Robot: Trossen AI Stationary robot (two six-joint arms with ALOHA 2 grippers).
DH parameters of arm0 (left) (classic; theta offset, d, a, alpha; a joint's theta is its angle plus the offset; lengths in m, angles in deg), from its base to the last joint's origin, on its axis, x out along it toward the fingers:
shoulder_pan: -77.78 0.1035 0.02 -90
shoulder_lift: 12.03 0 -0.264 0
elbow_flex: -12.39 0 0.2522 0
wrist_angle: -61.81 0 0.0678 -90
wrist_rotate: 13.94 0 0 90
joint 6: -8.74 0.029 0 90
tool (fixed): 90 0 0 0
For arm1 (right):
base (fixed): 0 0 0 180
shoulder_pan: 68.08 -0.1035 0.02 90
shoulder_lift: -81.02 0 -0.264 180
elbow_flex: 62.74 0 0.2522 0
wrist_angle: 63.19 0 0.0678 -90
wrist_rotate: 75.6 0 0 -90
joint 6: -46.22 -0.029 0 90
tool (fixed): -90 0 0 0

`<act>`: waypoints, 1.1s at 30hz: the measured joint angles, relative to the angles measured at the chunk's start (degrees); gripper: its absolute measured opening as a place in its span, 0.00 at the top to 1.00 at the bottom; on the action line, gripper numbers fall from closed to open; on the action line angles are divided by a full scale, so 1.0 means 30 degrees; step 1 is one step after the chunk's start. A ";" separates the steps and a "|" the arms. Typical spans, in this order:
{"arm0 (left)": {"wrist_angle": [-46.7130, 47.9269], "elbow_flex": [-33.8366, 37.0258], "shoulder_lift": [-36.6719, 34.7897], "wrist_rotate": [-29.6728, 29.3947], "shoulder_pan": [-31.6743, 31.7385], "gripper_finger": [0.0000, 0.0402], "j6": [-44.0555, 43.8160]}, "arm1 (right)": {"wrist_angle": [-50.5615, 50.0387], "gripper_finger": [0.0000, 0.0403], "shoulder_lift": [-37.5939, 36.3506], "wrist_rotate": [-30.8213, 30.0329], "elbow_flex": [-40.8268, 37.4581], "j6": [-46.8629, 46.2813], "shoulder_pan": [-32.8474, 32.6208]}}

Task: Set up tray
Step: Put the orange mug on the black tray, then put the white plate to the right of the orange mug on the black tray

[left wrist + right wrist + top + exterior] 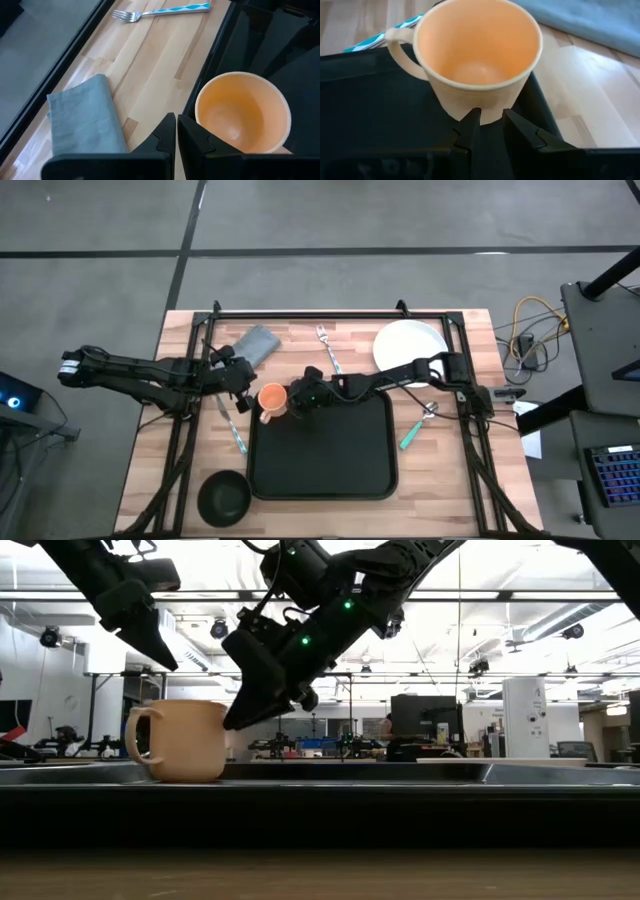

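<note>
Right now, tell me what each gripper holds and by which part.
Nothing is held. The left gripper, fingers shut, hovers beside the orange mug at the tray's corner. The right gripper sits slightly open just short of the mug's wall.

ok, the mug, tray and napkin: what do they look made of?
Mug: likely plastic or glazed ceramic, smooth matte orange, thin even rim. Tray: probably plastic, black with a dull sheen and moulded rounded corners. Napkin: cloth, grey-blue, soft folds, woven look.

Even, bright overhead light in the high view, with soft shadows. In the low view ceiling lamps (219, 628) glare white, leaving the arms backlit silhouettes; the near wooden surface (320, 875) is blurred.
</note>
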 joint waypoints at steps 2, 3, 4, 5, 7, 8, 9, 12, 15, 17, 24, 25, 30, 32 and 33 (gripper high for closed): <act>0.0000 0.0000 0.0000 0.0003 0.0000 1.00 -0.0003 | -0.0125 0.82 0.0070 0.0000 0.0000 -0.0005 0.0000; 0.0000 0.0000 0.0000 0.0000 0.0000 1.00 -0.0002 | -0.0450 0.82 0.0070 -0.0007 0.0000 -0.0016 0.0000; 0.0000 0.0000 0.0000 0.0007 0.0000 1.00 -0.0012 | -0.0922 0.82 0.0059 -0.0009 0.0000 -0.0095 0.0000; 0.0000 0.0000 0.0000 0.0004 0.0000 1.00 -0.0102 | -0.1621 0.82 -0.0063 -0.0044 -0.0001 -0.0327 0.0000; 0.0000 0.0000 0.0000 0.0007 -0.0014 1.00 -0.0450 | -0.3294 0.82 -0.0459 -0.0656 -0.0022 -0.1138 -0.0004; 0.0000 0.0000 0.0000 0.0007 -0.0015 1.00 -0.0613 | -0.4091 0.82 -0.0794 -0.1168 -0.0022 -0.1551 -0.0007; -0.0016 0.0000 0.0000 0.0007 -0.0015 1.00 -0.0732 | -0.5065 0.82 -0.1247 -0.1765 -0.0022 -0.2003 -0.0015; -0.0581 0.0000 0.0000 -0.0007 -0.0039 1.00 -0.1011 | -0.8892 0.82 -0.2591 -0.3484 0.0036 -0.3919 -0.0159; -0.0957 0.0000 -0.0108 0.0879 -0.0185 1.00 -0.0975 | -1.3117 0.82 -0.3859 -0.4396 -0.0319 -0.6052 -0.0663; -0.1060 0.0000 -0.0368 0.2123 -0.0538 1.00 -0.0580 | -1.5019 0.82 -0.4894 -0.5292 -0.0864 -0.7398 -0.1286; -0.1853 0.1098 -0.3495 0.2883 -0.3621 1.00 -0.0442 | -1.8273 0.82 -0.9869 -0.8535 -0.4150 -1.3463 -0.4145; -0.2244 0.1381 -0.4051 0.2917 -0.4189 1.00 -0.0435 | -1.8252 0.82 -1.0699 -0.8891 -0.4749 -1.4337 -0.4572; -0.5868 0.3593 -0.6341 0.3322 -0.7083 1.00 0.1002 | -1.8277 0.82 -1.4414 -1.0042 -0.8074 -1.8535 -0.6077; -0.7897 0.4590 -0.6927 0.3308 -0.7706 1.00 0.1703 | -1.8425 0.82 -1.5830 -1.0505 -0.9470 -2.0353 -0.6234; -0.8761 0.4972 -0.7014 0.3234 -0.7869 1.00 0.1871 | -1.8664 0.82 -1.6475 -1.0975 -1.0132 -2.1342 -0.6267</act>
